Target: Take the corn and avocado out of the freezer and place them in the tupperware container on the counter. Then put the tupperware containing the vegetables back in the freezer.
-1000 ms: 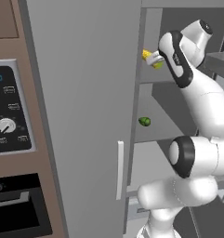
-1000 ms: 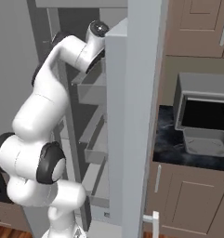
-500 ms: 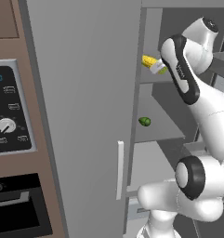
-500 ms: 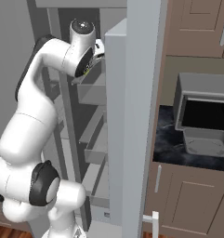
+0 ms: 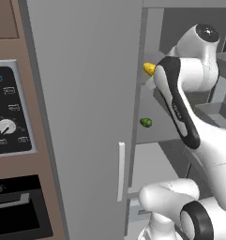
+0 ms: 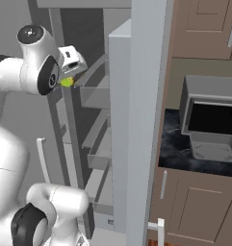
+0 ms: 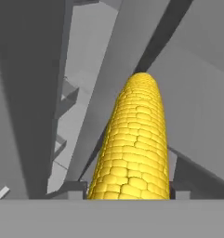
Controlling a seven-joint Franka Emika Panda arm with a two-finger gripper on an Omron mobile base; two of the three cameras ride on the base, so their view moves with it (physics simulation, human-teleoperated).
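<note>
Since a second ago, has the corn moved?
Yes. The corn has risen, farther above the avocado on its shelf.

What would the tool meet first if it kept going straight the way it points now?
The corn lies lengthwise along that line, seemingly between the tool's tips already. Beyond its far end, the first thing looks like the freezer's grey inner panel or shelf edge, though depth there is hard to judge.

bright yellow corn (image 7: 134, 148), dark green avocado (image 5: 146, 123), light-grey freezer (image 5: 86, 93)
</note>
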